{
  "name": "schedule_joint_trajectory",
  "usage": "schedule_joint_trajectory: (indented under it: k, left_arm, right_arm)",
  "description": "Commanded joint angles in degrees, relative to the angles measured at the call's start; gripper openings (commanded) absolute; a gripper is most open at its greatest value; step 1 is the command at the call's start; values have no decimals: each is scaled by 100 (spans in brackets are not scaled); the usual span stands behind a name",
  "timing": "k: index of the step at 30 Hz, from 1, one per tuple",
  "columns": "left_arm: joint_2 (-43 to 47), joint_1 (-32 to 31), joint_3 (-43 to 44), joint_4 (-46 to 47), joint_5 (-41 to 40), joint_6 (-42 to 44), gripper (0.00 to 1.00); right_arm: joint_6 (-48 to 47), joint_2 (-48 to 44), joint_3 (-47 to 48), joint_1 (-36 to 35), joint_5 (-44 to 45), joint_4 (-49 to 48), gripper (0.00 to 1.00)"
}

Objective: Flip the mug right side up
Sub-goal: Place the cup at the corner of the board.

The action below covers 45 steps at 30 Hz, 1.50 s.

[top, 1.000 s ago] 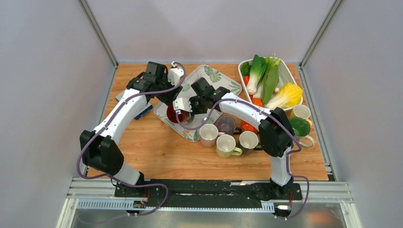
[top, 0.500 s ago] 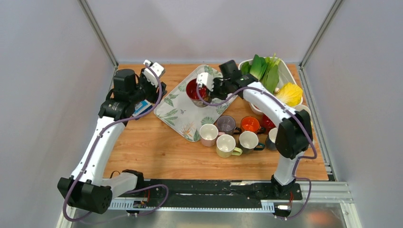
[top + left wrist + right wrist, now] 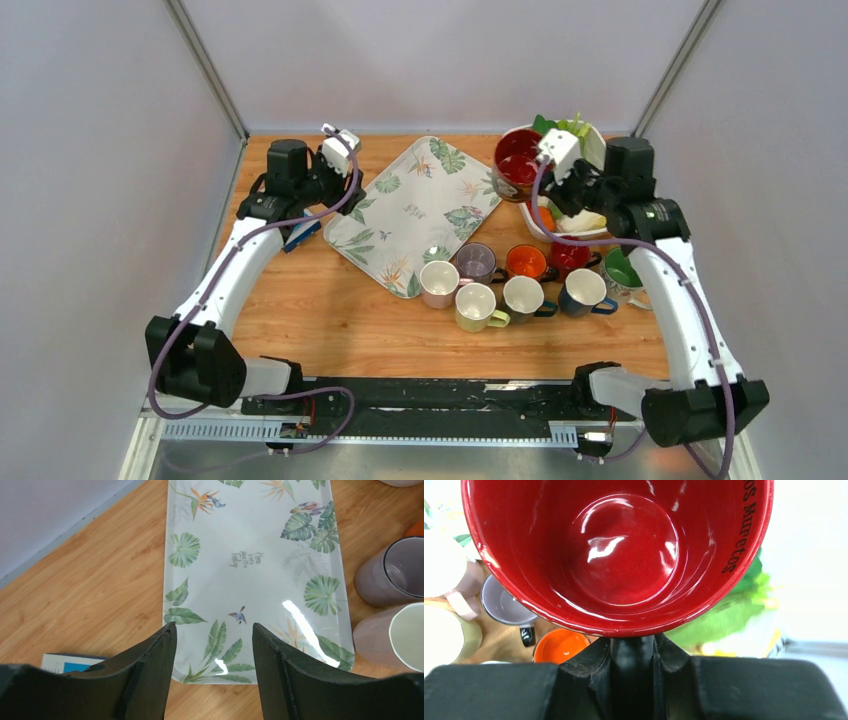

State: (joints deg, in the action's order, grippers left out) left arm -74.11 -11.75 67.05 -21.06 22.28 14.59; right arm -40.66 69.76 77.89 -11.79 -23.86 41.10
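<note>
A red mug with a black handle hangs in the air at the back right, beside the vegetable bin. Its glossy inside faces the top camera and the right wrist camera. My right gripper is shut on the mug's handle, and its fingers press the handle from both sides. The leaf-print tray lies bare in the middle of the table. At the tray's left edge my left gripper stands open, and between its fingers only the tray shows.
Several upright mugs cluster right of the tray: pink, yellow-green, purple, orange, dark blue. A white bin of vegetables sits at the back right under my right arm. A blue book lies left of the tray.
My right arm has carried the red mug from the tray up and to the back right. My left arm has risen a little at the tray's left edge, empty.
</note>
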Motion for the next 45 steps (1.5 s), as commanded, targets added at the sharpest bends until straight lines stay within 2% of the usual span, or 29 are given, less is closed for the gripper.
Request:
schedule_joint_trajectory:
  k: [1, 6, 9, 15, 24, 28, 33, 38, 40, 45]
  left_arm:
    - [-296, 15, 405, 356, 265, -169, 64]
    - [-508, 15, 580, 418, 269, -140, 63]
    - [-542, 15, 566, 479, 266, -85, 63]
    - [-565, 15, 388, 683, 304, -68, 63]
    - [-719, 35, 284, 1037, 446, -15, 63]
    - [-702, 74, 144, 1261, 470, -25, 63]
    - [-651, 102, -36, 1415, 453, -108, 63]
    - [-547, 118, -203, 1504, 423, -111, 63]
    - [-525, 118, -210, 1478, 423, -112, 63]
    - [-542, 113, -116, 1386, 408, -95, 63]
  right_arm:
    - [783, -853, -22, 743, -116, -276, 0]
    - [721, -1686, -191, 1538, 328, 559, 0]
    - [892, -2151, -265, 1926, 957, 1271, 0]
    - [1274, -2967, -367, 2230, 2263, 1984, 0]
    - [1321, -3427, -483, 2326, 3022, 3528, 0]
    - [1286, -3445, -435, 2330, 3148, 3943, 0]
    - [1133, -3495, -599, 2266, 3273, 3963, 0]
    - [510, -3559, -751, 2216, 2121, 3918, 0]
    - [290, -3603, -850, 2216, 1993, 3810, 0]
    - [708, -3700, -1233, 2215, 2545, 3551, 0]
